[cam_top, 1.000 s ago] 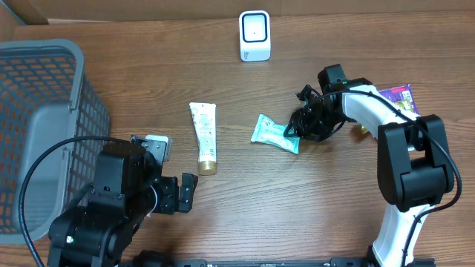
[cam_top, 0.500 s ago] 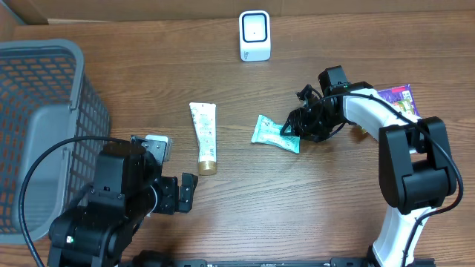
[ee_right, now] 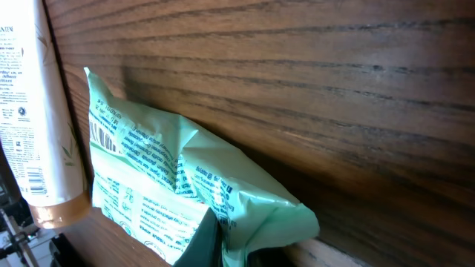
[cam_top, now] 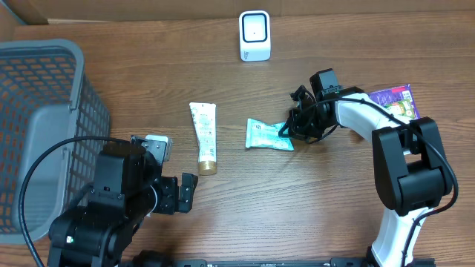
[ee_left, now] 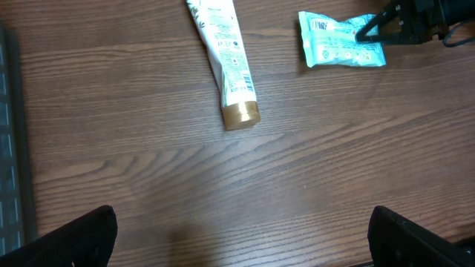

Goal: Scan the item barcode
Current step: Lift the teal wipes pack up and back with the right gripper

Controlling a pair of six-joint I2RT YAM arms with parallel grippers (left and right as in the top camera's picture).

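Task item: teal packet (cam_top: 267, 135), lying on the worktop (cam_top: 297, 215) about midway between its left and right edges and nearer the far edge than the near one. The printed face is up.
Barcode: barcode (ee_left: 319, 24) visible at the packet end that points toward the left edge, away from the pinch.
Right hand: right hand (cam_top: 289, 131) is closed on the packet's right-hand end. The right wrist view shows the film bunched and raised at the fingertips, so only the end of the wrapper is gripped.
Left hand: left hand (ee_left: 243, 219) is spread to full width and holds nothing. It sits over bare worktop toward the near left corner.
Scanner: white scanner (cam_top: 254, 35) stands upright at the far edge, well apart from the packet.
Other items: tube (cam_top: 204, 137) lies just left of the packet, basket (cam_top: 37, 111) sits at the left edge, and purple packet (cam_top: 395, 98) sits by the right edge.
Step (judged): the pinch is made. Lift and presentation to the scanner are not yet done.
Risk, slip: a grip on thin film alone may let the packet slide out on the lift.
Risk, sag: the free end carries the barcode. If it droops or creases, the read may fail.
Risk, orientation: the code faces up and must be turned toward the scanner.
Risk, contact: a low sweep leftward could push the tube.
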